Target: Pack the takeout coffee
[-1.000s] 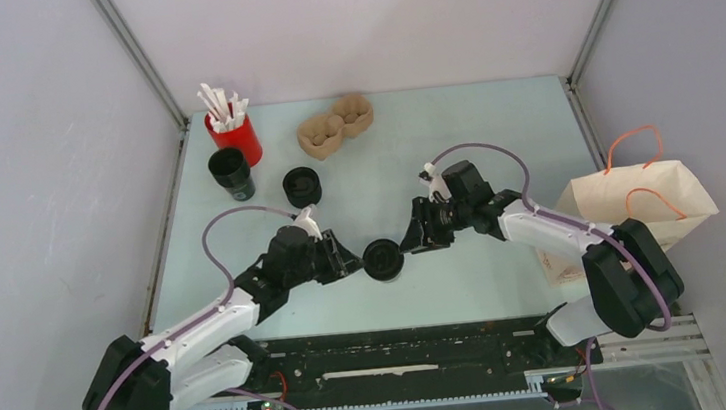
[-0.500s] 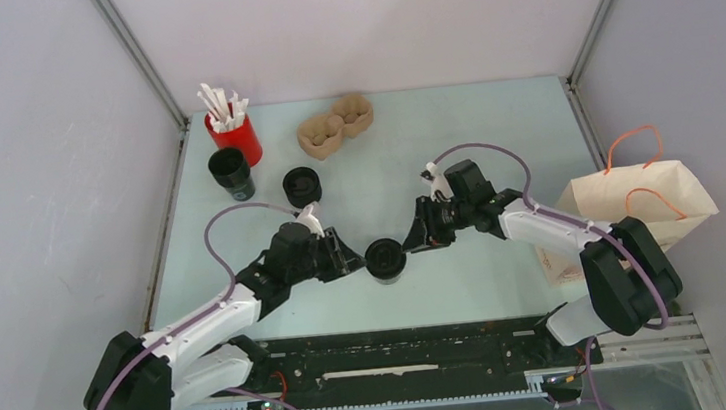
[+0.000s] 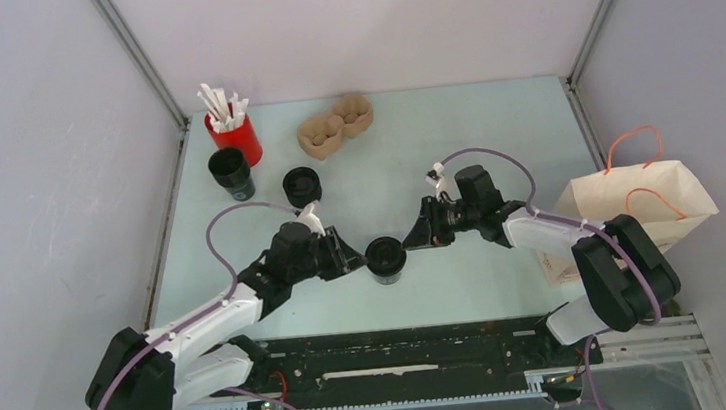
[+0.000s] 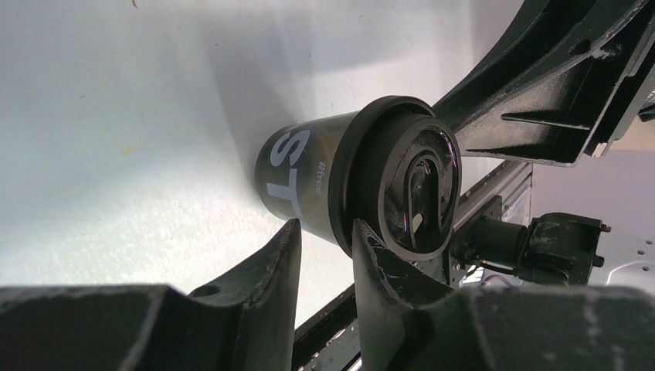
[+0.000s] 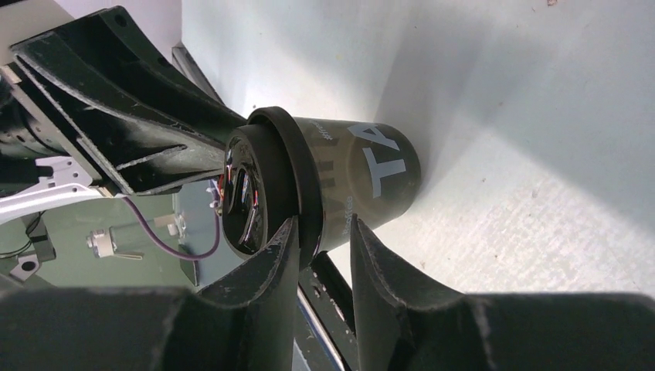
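Setting: showing a pale green table (image 3: 495,152) boxed in by grey walls, with both arm bases sitting at 6 o'clock in the top view.

Takeout coffee (image 3: 385,258): standing upright near the front middle of the table, black lid facing up, long axis running vertically.

Left gripper (image 3: 356,261): reaching in low from 9 o'clock of the cup, with the tips resting against the wall at the lid collar. Fingers (image 4: 272,267) showing a gap far narrower than the cup, set apart along the cup's height and not across its width.

Right gripper (image 3: 409,243): reaching in from about 2 o'clock and meeting the opposite side at the same collar. Fingers (image 5: 270,267) likewise showing only a narrow gap.

Grip: not showing clearly in either wrist view. Possibly squeezing the cup between the two grippers, possibly pinching the collar's lip.

Key relation: lying directly between the two grippers, touching both and sitting equally near to each.

Destination: brown paper bag (image 3: 640,200) sitting at the right edge of the table, well apart at 3 o'clock of the cup and just beside the right arm.

Judgement: probably favouring the right arm for the carry, being the one on the bag's side. Likely needing a hold across the cup's width first, and risking a tipped cup if one side lets go early.
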Controlling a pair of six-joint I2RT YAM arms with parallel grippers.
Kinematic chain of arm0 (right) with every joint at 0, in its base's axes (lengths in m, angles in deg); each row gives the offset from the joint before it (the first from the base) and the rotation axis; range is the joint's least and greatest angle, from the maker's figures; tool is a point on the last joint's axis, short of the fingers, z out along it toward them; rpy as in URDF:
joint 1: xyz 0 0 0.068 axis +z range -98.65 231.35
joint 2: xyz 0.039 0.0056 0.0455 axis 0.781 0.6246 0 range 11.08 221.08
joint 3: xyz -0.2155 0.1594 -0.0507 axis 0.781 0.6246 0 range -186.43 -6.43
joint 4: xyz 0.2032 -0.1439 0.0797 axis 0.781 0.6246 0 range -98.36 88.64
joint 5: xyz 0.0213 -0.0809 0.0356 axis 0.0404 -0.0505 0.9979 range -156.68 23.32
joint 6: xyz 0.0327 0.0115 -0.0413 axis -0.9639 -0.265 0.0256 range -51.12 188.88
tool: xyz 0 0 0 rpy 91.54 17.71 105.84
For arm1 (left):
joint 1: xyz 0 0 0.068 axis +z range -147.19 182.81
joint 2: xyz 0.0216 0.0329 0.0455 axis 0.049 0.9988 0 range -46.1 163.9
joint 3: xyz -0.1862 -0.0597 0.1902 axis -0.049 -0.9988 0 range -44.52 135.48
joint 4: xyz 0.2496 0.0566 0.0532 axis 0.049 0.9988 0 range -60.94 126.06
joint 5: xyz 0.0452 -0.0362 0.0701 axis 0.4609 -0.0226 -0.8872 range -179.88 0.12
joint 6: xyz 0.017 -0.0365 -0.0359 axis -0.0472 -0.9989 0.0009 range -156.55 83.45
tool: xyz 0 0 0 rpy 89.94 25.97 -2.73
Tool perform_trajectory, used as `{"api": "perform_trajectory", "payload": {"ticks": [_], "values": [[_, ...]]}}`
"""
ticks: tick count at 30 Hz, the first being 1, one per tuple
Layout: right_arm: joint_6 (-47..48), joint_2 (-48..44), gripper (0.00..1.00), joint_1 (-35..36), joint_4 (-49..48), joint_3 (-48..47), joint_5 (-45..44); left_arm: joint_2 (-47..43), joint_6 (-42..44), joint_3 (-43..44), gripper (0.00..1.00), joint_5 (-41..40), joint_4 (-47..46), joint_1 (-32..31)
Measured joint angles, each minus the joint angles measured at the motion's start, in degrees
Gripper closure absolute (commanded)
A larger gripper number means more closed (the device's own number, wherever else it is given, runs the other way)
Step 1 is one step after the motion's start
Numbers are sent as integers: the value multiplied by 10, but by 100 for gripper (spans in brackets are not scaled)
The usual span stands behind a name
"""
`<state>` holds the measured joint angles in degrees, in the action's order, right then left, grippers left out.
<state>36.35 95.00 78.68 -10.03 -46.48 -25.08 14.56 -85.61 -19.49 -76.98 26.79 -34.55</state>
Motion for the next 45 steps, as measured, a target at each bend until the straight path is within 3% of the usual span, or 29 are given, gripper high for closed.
{"api": "perform_trajectory", "payload": {"ticks": [8,14,22,45], "values": [[-28,12,67,-14,-134,57,37,-15,-12,-45,66,4,-64,0],[-40,7,63,-13,-166,67,34,-21,-20,-56,65,7,-82,0],[-39,-8,61,-3,-75,30,-7,-22,-19,-42,62,8,-53,0],[-40,-29,48,-2,50,-19,-26,-28,13,11,57,-12,68,-1]]}}
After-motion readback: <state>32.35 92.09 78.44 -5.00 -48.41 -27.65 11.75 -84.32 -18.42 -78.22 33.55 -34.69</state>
